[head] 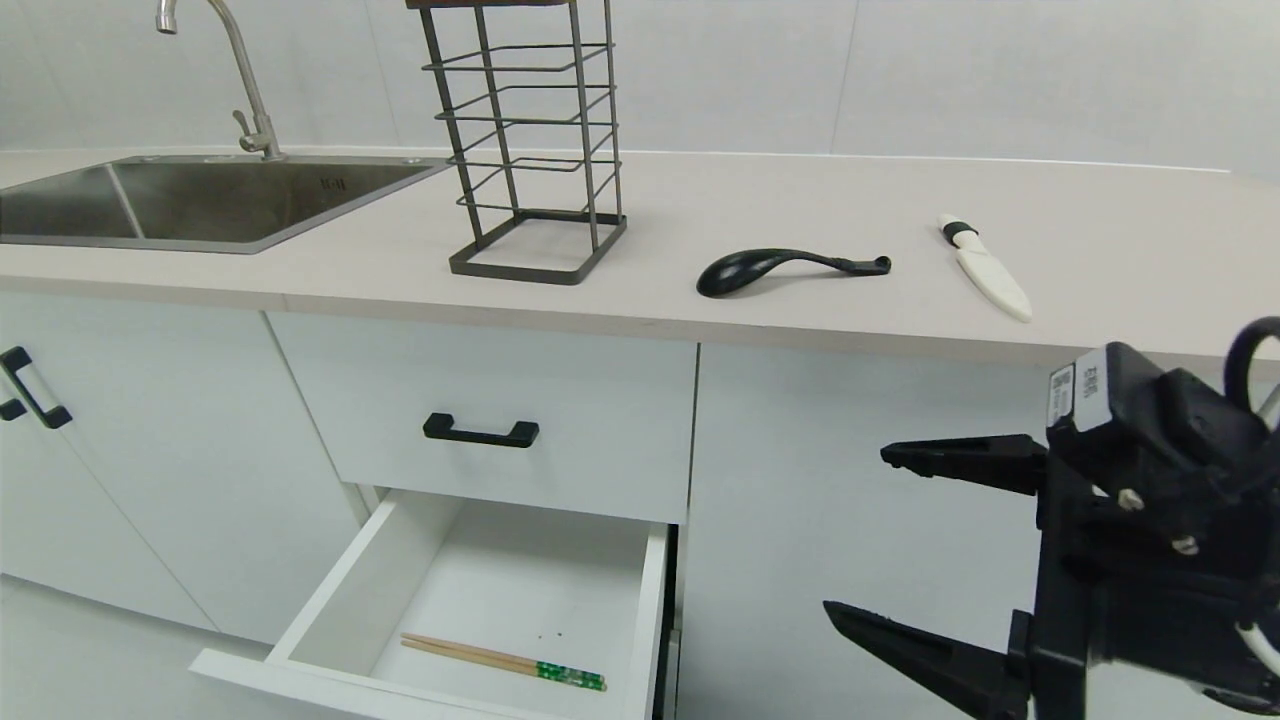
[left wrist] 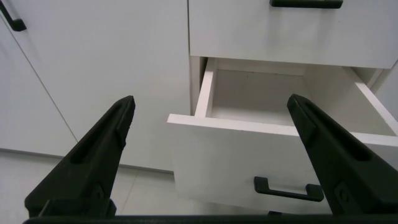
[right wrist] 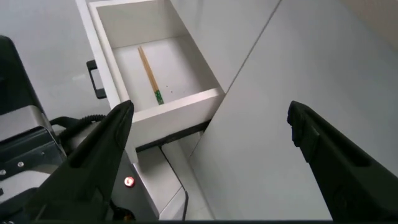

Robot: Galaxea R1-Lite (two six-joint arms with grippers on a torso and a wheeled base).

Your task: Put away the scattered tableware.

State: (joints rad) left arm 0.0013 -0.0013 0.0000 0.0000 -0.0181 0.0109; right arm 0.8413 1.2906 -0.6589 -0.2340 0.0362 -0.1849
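A black spoon [head: 790,268] and a white knife [head: 985,267] lie on the countertop [head: 700,210], right of a wire rack. Below, a white drawer [head: 650,600] stands pulled out with a pair of chopsticks [head: 500,660] on its floor. My right gripper [head: 860,535] hangs open in front of the cabinet door, right of the drawer and below the counter edge. In the right wrist view that gripper [right wrist: 210,109] frames the drawer [right wrist: 186,102] and chopsticks [right wrist: 149,73]. My left gripper [left wrist: 210,102] is open and empty, facing the drawer [left wrist: 249,134] from its left front.
A steel sink [head: 200,200] with a tap [head: 240,80] sits at the counter's left. The tall wire rack [head: 530,150] stands mid-counter. A shut drawer with a black handle [head: 480,432] sits above the open one. Cabinet doors flank both sides.
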